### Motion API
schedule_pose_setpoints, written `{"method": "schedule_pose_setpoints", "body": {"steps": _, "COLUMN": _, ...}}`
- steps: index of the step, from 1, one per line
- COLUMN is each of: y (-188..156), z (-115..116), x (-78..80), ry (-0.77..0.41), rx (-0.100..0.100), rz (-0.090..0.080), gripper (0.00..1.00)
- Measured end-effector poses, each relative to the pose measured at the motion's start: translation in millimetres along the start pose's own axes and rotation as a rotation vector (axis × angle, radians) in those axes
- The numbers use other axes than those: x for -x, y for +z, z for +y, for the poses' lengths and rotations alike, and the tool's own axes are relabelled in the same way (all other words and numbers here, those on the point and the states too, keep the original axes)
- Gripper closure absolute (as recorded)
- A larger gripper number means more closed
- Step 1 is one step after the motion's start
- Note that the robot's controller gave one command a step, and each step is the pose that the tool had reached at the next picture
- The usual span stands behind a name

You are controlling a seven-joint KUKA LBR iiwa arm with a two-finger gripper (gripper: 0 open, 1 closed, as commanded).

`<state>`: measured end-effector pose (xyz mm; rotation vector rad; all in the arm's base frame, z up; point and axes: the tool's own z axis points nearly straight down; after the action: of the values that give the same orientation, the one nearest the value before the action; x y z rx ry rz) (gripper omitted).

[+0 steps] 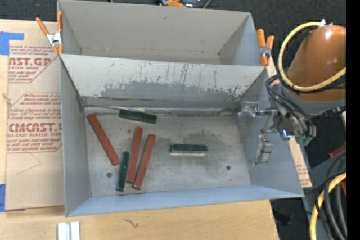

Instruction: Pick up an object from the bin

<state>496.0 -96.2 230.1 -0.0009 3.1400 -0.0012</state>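
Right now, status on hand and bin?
Hand at right wall of bin, touching no stick. Nearest: green stick, mid-floor. Other red and green sticks lie left; nothing between.

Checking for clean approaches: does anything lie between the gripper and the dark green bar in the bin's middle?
Nothing visible. Bare bin floor lies between the gripper and the green bar; the other bars lie further left.
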Motion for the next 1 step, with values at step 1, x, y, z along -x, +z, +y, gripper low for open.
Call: {"method": "schedule_pose_setpoints", "body": {"steps": 1, "y": 152.8, "z": 22.2, "x": 22.0, "ry": 0.021, "rx": 0.003, "rz": 0.008, "gripper": 0.00}}
